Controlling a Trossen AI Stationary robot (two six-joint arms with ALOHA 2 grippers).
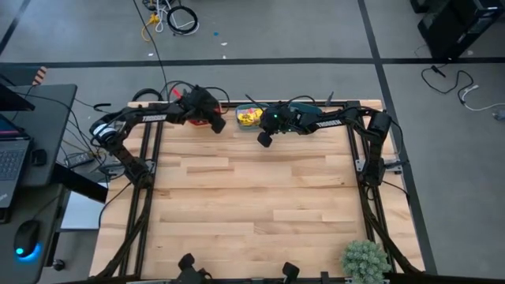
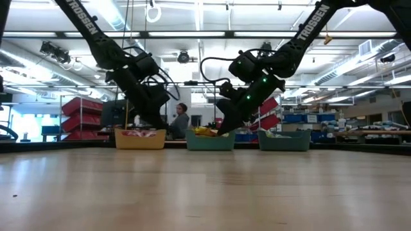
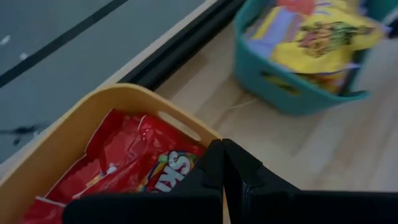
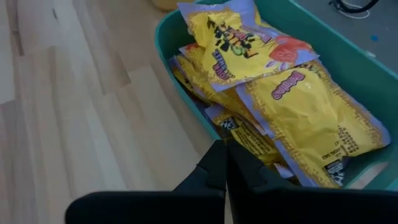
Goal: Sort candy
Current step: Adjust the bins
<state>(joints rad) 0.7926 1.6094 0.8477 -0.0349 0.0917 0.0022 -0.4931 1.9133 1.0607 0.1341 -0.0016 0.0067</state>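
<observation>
Your left gripper (image 3: 222, 163) hangs over the orange bowl (image 3: 74, 130) of red candy packets (image 3: 130, 155), jaws clenched, empty. Your right gripper (image 4: 225, 163) sits at the rim of the teal bowl (image 4: 171, 28) holding yellow candy packets (image 4: 311, 112), jaws clenched, nothing held. Both bowls stand at the surface's (image 1: 252, 213) far edge.

Both arms reach inward, left pincer (image 3: 222, 163) and right pincer (image 4: 225, 163) closed.

Bright overhead strip lighting, backlit dark arms, soft, perhaps motion-blurred wrist views.
</observation>
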